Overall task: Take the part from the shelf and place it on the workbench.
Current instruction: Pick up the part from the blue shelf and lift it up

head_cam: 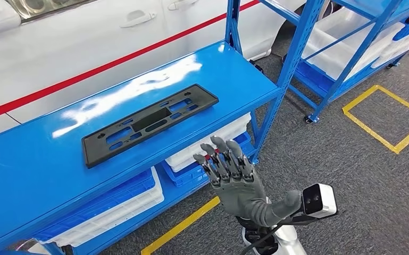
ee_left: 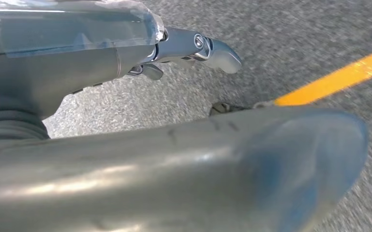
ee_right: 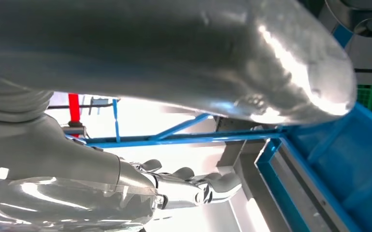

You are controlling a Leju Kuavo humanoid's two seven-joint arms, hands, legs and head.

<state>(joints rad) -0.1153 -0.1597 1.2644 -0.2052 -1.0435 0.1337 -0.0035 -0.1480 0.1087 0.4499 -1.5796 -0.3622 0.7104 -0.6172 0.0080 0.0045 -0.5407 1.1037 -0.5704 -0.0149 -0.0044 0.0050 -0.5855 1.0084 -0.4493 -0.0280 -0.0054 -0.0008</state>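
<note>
Hiding floor: right robot hand

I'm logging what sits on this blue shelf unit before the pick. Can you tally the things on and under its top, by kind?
Black plastic part on the top surface: 1
White bins below the top: 2
Blue bins below the top: 2
Total: 5

Bright, even overhead light fills the head view, which is sharp throughout. White glare streaks the glossy blue shelf (head_cam: 42,175) top beside the black part (head_cam: 149,123). In the left wrist view the near thumb (ee_left: 184,169) is a soft blur and the floor (ee_left: 290,34) grainy. The right wrist view is blown out white behind the fingers (ee_right: 193,186), with a hot highlight on the blurred thumb (ee_right: 271,53).
</note>
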